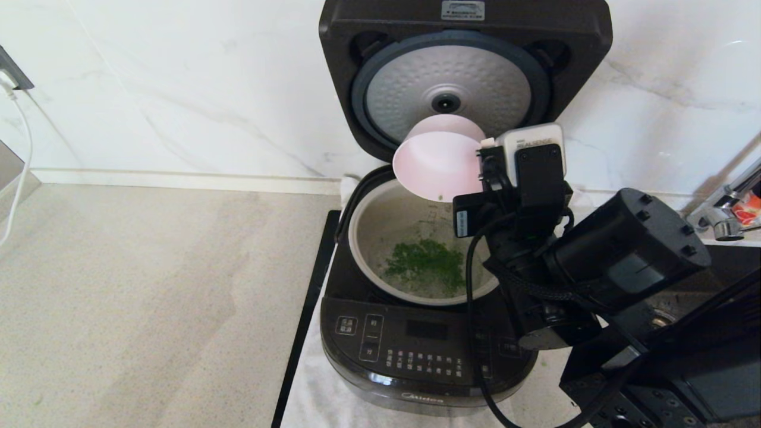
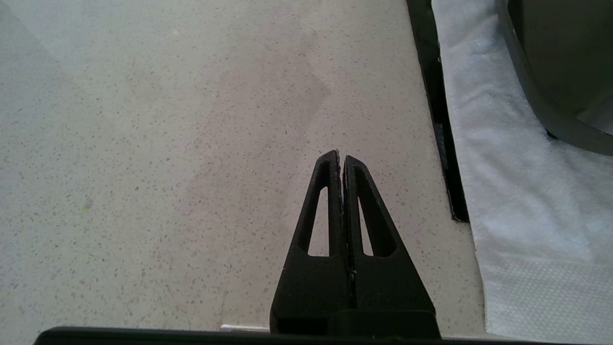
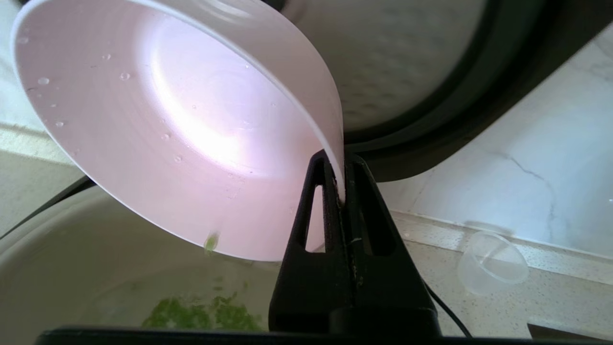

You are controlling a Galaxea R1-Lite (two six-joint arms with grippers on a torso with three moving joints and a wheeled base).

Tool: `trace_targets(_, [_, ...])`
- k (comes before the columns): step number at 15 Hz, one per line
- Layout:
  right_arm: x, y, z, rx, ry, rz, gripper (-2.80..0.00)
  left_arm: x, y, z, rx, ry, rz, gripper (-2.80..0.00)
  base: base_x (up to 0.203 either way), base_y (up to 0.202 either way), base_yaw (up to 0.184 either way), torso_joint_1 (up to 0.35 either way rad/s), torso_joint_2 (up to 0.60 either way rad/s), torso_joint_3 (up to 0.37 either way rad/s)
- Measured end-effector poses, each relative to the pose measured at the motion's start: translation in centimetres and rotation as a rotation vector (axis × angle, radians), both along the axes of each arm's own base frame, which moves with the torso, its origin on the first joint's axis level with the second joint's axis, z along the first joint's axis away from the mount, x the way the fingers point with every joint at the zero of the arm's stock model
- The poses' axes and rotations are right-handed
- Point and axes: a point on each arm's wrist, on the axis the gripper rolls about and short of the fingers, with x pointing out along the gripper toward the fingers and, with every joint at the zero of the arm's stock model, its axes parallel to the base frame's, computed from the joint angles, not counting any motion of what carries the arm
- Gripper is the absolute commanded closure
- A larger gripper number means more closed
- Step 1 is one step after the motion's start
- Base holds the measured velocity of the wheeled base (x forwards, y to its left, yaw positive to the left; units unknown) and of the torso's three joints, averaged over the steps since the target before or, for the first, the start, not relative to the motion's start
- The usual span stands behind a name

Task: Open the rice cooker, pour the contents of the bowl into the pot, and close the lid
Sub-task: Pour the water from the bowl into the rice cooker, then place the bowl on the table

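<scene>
The black rice cooker (image 1: 410,351) stands open, its lid (image 1: 464,77) raised upright against the wall. My right gripper (image 3: 338,160) is shut on the rim of the pale pink bowl (image 1: 437,163) (image 3: 182,139), which is tipped steeply above the pot's far side. Only water drops and one green bit cling to the bowl's inside. The chopped green herb contents (image 1: 427,264) (image 3: 201,314) lie in water at the bottom of the grey-beige pot (image 1: 380,226). My left gripper (image 2: 341,155) is shut on nothing over the bare counter, left of the cooker.
A white cloth (image 2: 517,201) lies under the cooker beside a black strip (image 1: 309,309). A small clear cup (image 3: 493,263) lies on its side by the wall. A tap (image 1: 728,202) stands at the right. A white cable (image 1: 21,160) hangs at the far left.
</scene>
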Motion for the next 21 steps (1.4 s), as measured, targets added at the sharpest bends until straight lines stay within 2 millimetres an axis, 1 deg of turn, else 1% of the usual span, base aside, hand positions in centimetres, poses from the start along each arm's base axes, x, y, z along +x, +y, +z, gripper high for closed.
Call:
trace_targets(3, [0.0,0.4,0.0,-0.002,-0.003,0.003,0.00,0.0,0.0,0.0,0.000,0.000,0.000,0.00,0.000,0.000,0.000,0.000,0.00,0.000])
trace_targets(6, [-0.4,0.7,0.8,0.025,0.004,-0.023,0.00,0.0,0.0,0.0,0.000,0.000,0.000,0.00,0.000,0.000,0.000,0.000,0.00,0.000])
trace_targets(9, [-1.6,1.0,1.9,0.009,0.049,-0.009,0.00,0.0,0.0,0.0,0.000,0.000,0.000,0.00,0.000,0.000,0.000,0.000,0.00,0.000])
trace_targets(12, [-2.9,0.6,3.2,0.024,0.114,0.011,0.00,0.0,0.0,0.0,0.000,0.000,0.000,0.00,0.000,0.000,0.000,0.000,0.00,0.000])
trace_targets(14, [-3.8,-0.1,3.9,0.038,0.171,0.034,0.00,0.0,0.0,0.0,0.000,0.000,0.000,0.00,0.000,0.000,0.000,0.000,0.00,0.000])
trace_targets(17, [-5.1,-1.7,4.8,0.054,0.264,0.061,0.00,0.0,0.0,0.0,0.000,0.000,0.000,0.00,0.000,0.000,0.000,0.000,0.00,0.000])
trace_targets(21, [-6.9,-4.7,5.4,0.051,0.420,0.121,0.00,0.0,0.0,0.0,0.000,0.000,0.000,0.00,0.000,0.000,0.000,0.000,0.00,0.000])
